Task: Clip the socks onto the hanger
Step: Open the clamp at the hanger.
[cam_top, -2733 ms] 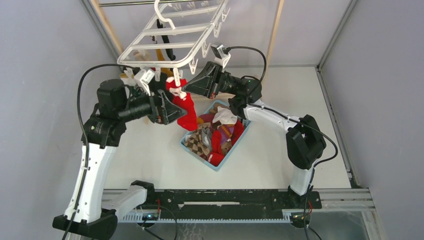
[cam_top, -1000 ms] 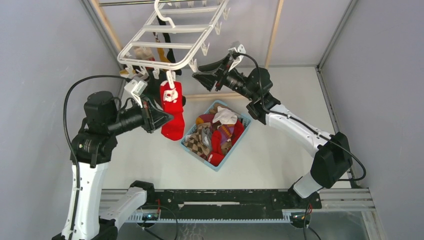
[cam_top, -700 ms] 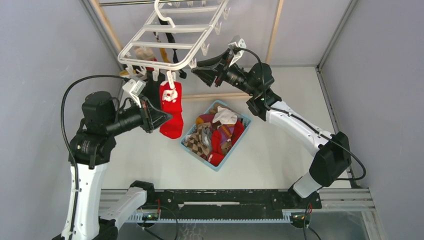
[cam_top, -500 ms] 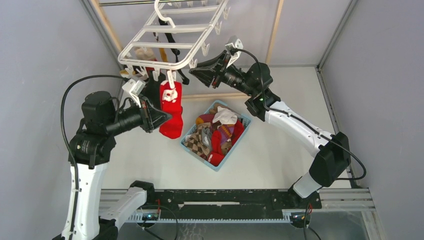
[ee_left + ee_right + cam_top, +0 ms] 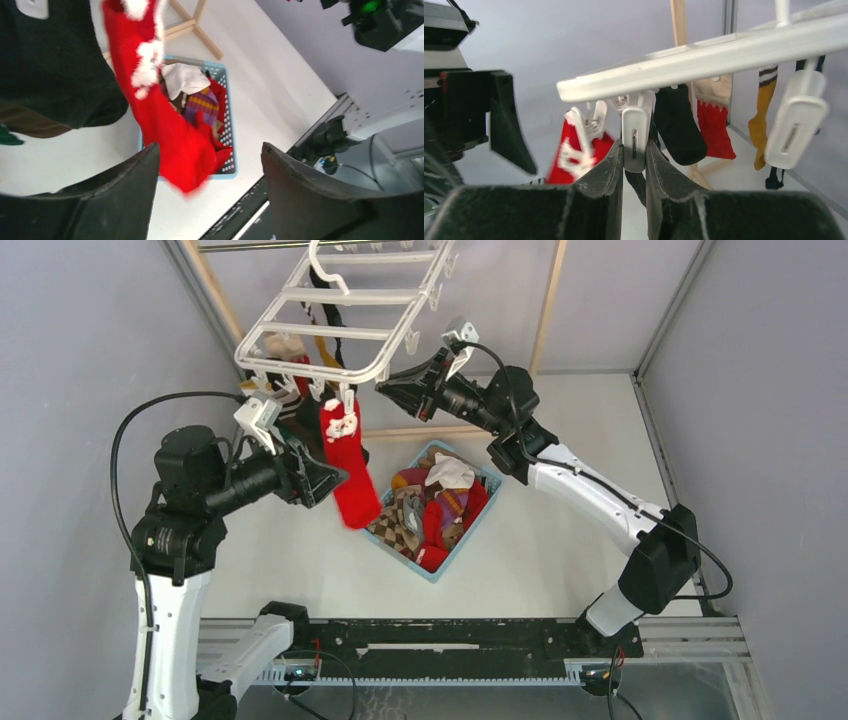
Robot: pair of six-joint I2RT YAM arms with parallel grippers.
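The white hanger hangs at the top, with black, mustard and red socks clipped on its far side. A red sock with white trim hangs from a front clip and swings toward the basket. My left gripper is open and empty just left of the sock's lower half. In the left wrist view the sock hangs beyond the spread fingers. My right gripper is shut on a white clip under the hanger's front bar, to the right of the red sock.
A light-blue basket holding several mixed socks sits on the table below the hanger; it also shows in the left wrist view. Wooden rack posts stand behind. Grey walls close in on both sides.
My left gripper let go of the red sock and drew back left. The sock now hangs from its clip and swings right. My right gripper moved farther away to a neighbouring clip.
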